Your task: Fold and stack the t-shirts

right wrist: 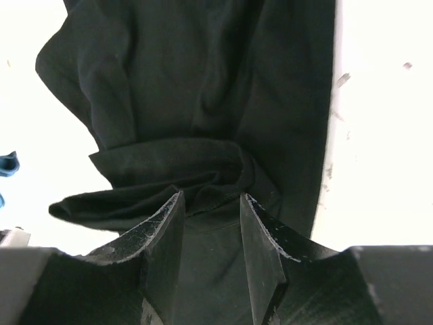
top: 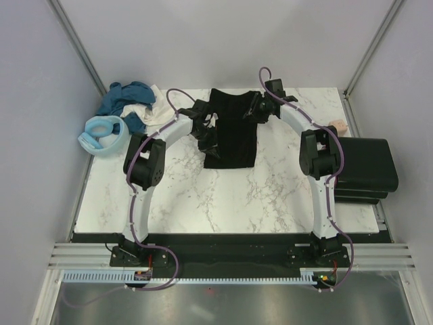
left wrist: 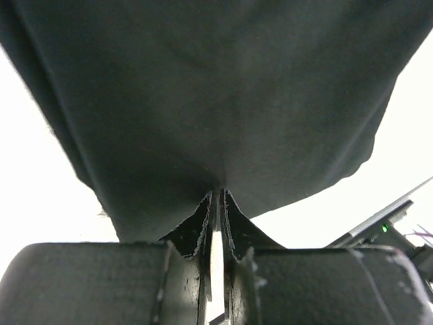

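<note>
Currently black cloth t-shirt (top: 230, 135) runs top-to-bottom at upper centre; left pincer (left wrist: 216, 194) pinches its edge, right pincer (right wrist: 211, 198) gapes over a fold.

Insp. note: white marble-look table (top: 223, 196). Small pinkish-beige block (top: 336, 124) at far-R edge, poss. foam. Slotted rail (top: 223, 276) along near side.

black t-shirt (top: 230, 139): no words on it
marble table (top: 203, 196): no words or numbers
everywhere else: nothing to read
</note>
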Controlling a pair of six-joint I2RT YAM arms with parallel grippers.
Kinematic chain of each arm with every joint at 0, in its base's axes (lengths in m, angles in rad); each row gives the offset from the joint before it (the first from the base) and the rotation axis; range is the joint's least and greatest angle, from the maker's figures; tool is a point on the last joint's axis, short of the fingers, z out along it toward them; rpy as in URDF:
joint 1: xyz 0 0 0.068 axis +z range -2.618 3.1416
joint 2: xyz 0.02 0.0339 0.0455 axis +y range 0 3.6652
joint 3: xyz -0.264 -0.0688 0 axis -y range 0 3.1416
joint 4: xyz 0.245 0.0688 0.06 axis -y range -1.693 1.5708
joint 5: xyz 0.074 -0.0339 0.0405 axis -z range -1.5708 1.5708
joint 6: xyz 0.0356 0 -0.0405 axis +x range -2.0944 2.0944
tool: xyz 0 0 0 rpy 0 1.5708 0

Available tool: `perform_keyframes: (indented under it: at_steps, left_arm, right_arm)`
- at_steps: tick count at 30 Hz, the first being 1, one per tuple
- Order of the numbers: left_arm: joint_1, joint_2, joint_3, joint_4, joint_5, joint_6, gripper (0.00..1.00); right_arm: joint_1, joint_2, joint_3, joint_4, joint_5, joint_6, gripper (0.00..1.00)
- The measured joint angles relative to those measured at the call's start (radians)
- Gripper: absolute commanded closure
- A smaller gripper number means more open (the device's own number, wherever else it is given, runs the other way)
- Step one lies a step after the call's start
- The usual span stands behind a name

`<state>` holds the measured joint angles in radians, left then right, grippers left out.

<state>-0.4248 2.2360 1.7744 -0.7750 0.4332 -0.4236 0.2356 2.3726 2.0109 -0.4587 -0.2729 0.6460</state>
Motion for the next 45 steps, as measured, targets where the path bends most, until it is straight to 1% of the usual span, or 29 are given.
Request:
perform_keyframes:
  at_steps: [3, 8, 10, 11, 12, 14, 15, 20, 22, 23, 28, 31, 41, 45]
  left_arm:
    - [0.008, 0.015, 0.037, -0.01, -0.022, 0.0, 0.87]
    - [0.024, 0.043, 0.12, -0.021, -0.044, 0.0, 0.8]
    - [0.028, 0.043, 0.125, -0.023, -0.06, 0.0, 0.78]
    - [0.03, 0.043, 0.125, -0.026, -0.068, 0.001, 0.75]
    - [0.031, 0.043, 0.122, -0.03, -0.079, 0.001, 0.75]
    - [0.032, 0.042, 0.116, -0.035, -0.1, 0.0, 0.75]
    - [0.033, 0.042, 0.11, -0.034, -0.114, 0.0, 0.75]
    - [0.044, 0.031, 0.088, -0.047, -0.146, 0.0, 0.74]
    - [0.051, 0.025, 0.087, -0.057, -0.157, 0.0, 0.73]
    - [0.054, 0.021, 0.087, -0.063, -0.166, 0.0, 0.71]
    - [0.069, -0.019, 0.05, -0.079, -0.179, 0.0, 0.71]
    - [0.076, -0.053, 0.017, -0.092, -0.169, 0.001, 0.71]
    - [0.069, -0.079, 0.002, -0.091, -0.121, 0.006, 0.71]
    - [0.048, -0.069, 0.026, -0.092, -0.109, 0.006, 0.71]
  right_arm:
    - [-0.008, -0.002, 0.0, 0.002, 0.004, -0.014, 0.54]
    - [-0.018, -0.047, -0.017, -0.042, -0.019, -0.066, 0.53]
    - [-0.012, -0.114, -0.072, -0.075, -0.016, -0.104, 0.53]
    - [-0.006, -0.151, -0.101, -0.087, -0.011, -0.124, 0.53]
    - [0.004, -0.195, -0.135, -0.103, -0.001, -0.144, 0.51]
    - [0.025, -0.28, -0.196, -0.125, 0.013, -0.177, 0.5]
    - [0.035, -0.32, -0.227, -0.132, 0.021, -0.191, 0.47]
    - [0.056, -0.463, -0.35, -0.163, 0.047, -0.248, 0.49]
    - [0.055, -0.477, -0.378, -0.174, 0.05, -0.265, 0.48]
    - [0.055, -0.48, -0.398, -0.177, 0.056, -0.274, 0.48]
    - [0.069, -0.481, -0.526, -0.214, 0.078, -0.312, 0.47]
    - [0.085, -0.48, -0.573, -0.23, 0.09, -0.335, 0.46]
    - [0.141, -0.48, -0.609, -0.228, 0.098, -0.377, 0.46]
    - [0.143, -0.48, -0.614, -0.218, 0.097, -0.385, 0.47]
